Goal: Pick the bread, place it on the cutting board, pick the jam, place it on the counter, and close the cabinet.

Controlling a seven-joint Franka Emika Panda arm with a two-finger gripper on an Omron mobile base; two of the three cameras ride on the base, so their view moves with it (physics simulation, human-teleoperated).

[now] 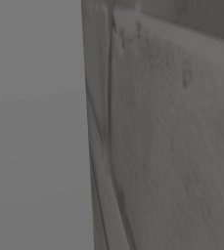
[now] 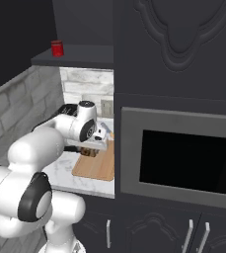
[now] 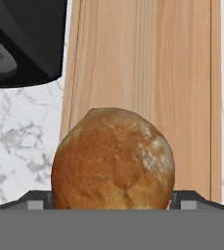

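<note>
A round brown bread sits between my gripper's fingertips, which press against its two sides. Under it runs the wooden cutting board, lying on the marble counter. From the right base view, the gripper hangs just over the near left part of the cutting board, with the bread a dark brown lump beneath the hand. The red jam stands upright on the dark cabinet shelf above the counter nook. Cabinet doors can be made out.
A built-in microwave in a dark cabinet wall stands right of the nook. A black appliance sits on the counter beside the board's far end. A grey brick wall bounds the left side. Blurred grey surfaces lie close to the left base camera.
</note>
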